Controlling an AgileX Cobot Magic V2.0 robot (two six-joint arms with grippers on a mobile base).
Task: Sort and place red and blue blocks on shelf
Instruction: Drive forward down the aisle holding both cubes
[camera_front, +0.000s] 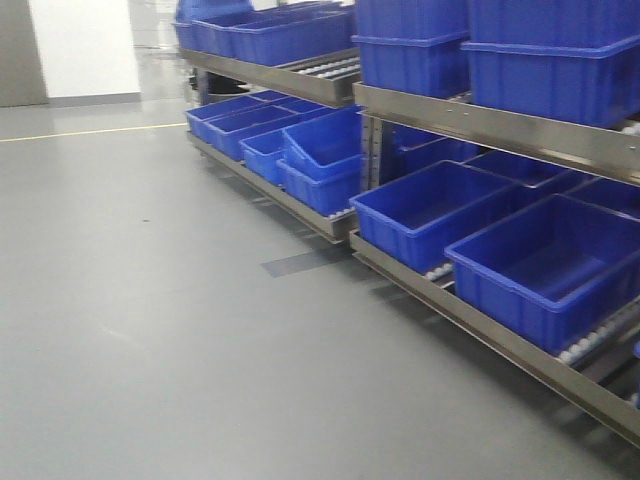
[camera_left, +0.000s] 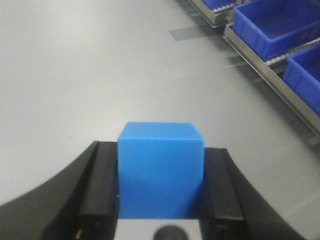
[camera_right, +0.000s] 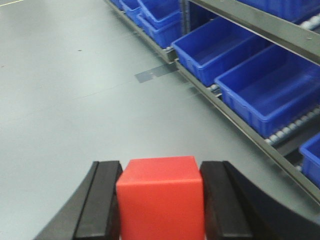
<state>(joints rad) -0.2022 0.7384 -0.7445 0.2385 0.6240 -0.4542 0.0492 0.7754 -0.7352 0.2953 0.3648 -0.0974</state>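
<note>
Above a grey floor (camera_left: 100, 75), the left gripper (camera_left: 161, 150) clamps the blue block (camera_left: 161, 172) between its 2 black fingers (camera_left: 102, 185), the right gripper (camera_right: 161, 167) likewise clamps the red block (camera_right: 161, 202), and the steel shelf (camera_right: 250, 137) of blue bins (camera_right: 220, 50) lies toward 2 o'clock.
</note>
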